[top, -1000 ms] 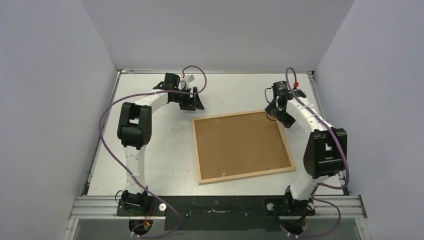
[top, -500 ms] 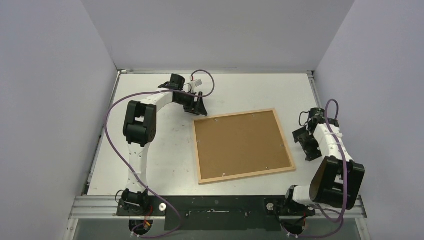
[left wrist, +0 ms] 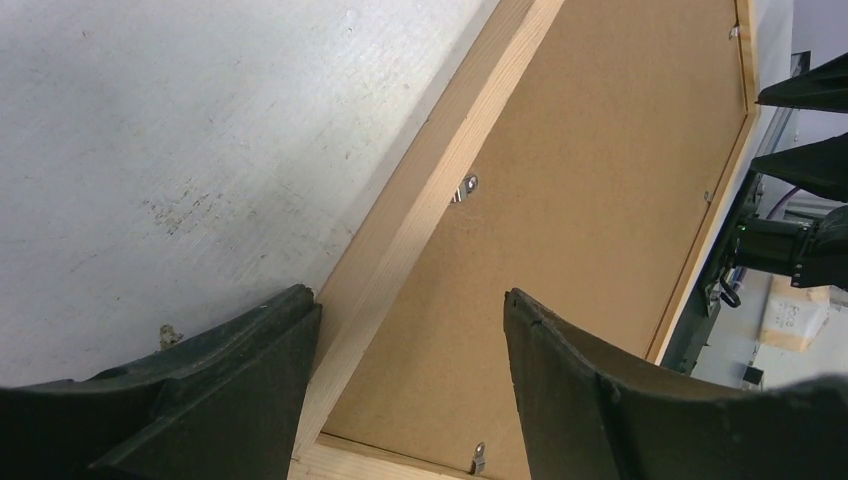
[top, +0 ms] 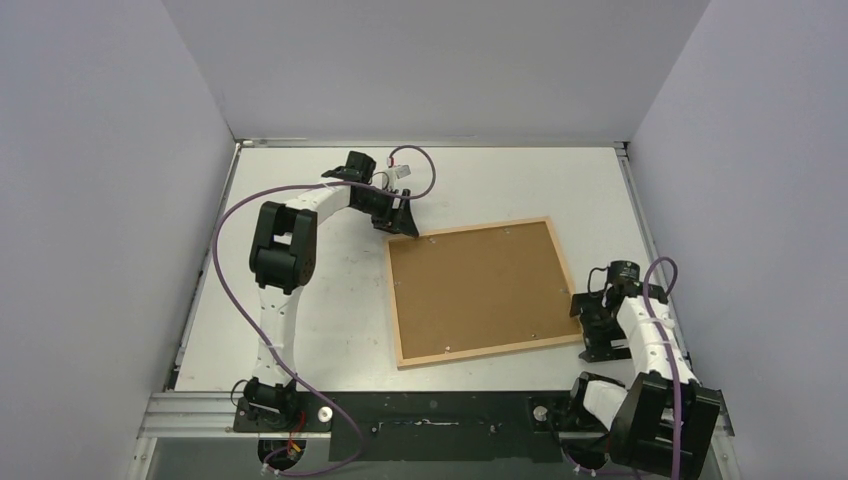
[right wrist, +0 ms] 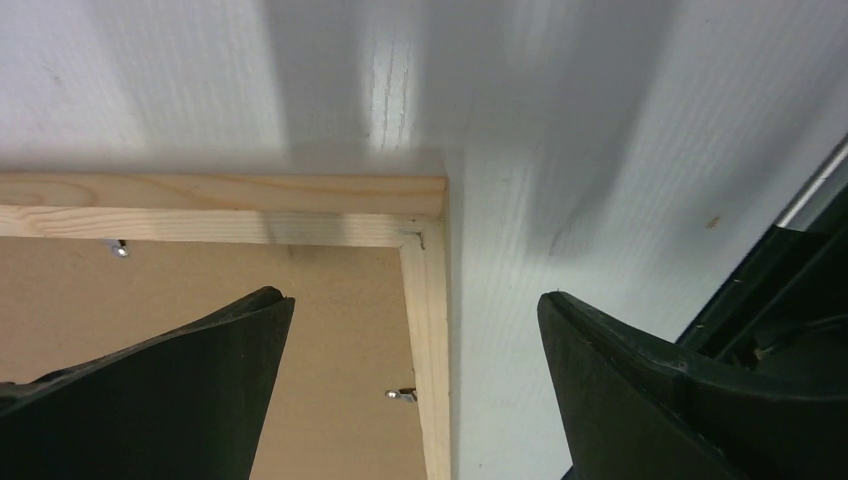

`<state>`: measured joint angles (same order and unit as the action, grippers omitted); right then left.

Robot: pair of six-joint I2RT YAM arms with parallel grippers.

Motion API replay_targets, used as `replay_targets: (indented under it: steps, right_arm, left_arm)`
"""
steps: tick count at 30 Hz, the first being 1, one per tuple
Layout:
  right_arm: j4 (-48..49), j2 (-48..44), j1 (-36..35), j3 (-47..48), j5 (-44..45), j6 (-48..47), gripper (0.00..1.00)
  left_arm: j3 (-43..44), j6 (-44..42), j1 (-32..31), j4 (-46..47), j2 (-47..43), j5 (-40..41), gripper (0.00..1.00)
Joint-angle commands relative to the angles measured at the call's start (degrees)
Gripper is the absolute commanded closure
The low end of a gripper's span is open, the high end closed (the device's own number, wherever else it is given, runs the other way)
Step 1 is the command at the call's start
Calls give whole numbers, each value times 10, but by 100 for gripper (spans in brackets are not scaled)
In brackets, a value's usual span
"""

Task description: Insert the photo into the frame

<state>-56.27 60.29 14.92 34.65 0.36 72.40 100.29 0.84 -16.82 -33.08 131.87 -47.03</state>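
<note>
We find the frame [top: 494,349] lying flat on the white table [top: 300,300], a little right of centre and turned slightly askew, with its back facing up. A plain brown backing board [top: 480,290] fills it edge to edge, and small metal tabs [left wrist: 465,187] sit along the inner side of the pale wood bars. Whether the photo lies under that board we cannot tell, since no view shows the print. At the far left corner of the frame we see the left hand [top: 405,228] with its jaws apart. In its wrist view the left hand [left wrist: 408,300] straddles a bar of the frame [left wrist: 420,215], one finger [left wrist: 230,390] over bare table and the other over the board [left wrist: 580,250]. We cannot tell whether either finger touches the wood. At the near right corner, just beside the frame, is the right hand [top: 588,328], spread wide and holding nothing. Its own camera shows the right hand [right wrist: 412,300] centred on the mitred corner of the frame [right wrist: 200,205], with one finger [right wrist: 150,400] over the board [right wrist: 340,340] and the other over the table. Purple cables [top: 215,250] loop along both arms, and grey walls close in the table on three sides.
</note>
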Motion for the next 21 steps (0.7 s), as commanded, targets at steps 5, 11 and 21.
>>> replay_targets:
  steps: [5, 11, 21]
  right_arm:
    - [160, 47, -2, -39, -90, 12, 0]
    - [227, 144, -7, 30, -84, -69, 0]
    - [347, 346, -25, 166, -125, -177, 3]
  left_arm:
    - [11, -37, 4, -37, 6, -15, 37]
    - [-23, 23, 6, -21, -27, -52, 47]
    - [-162, 67, 6, 17, -103, 36, 63]
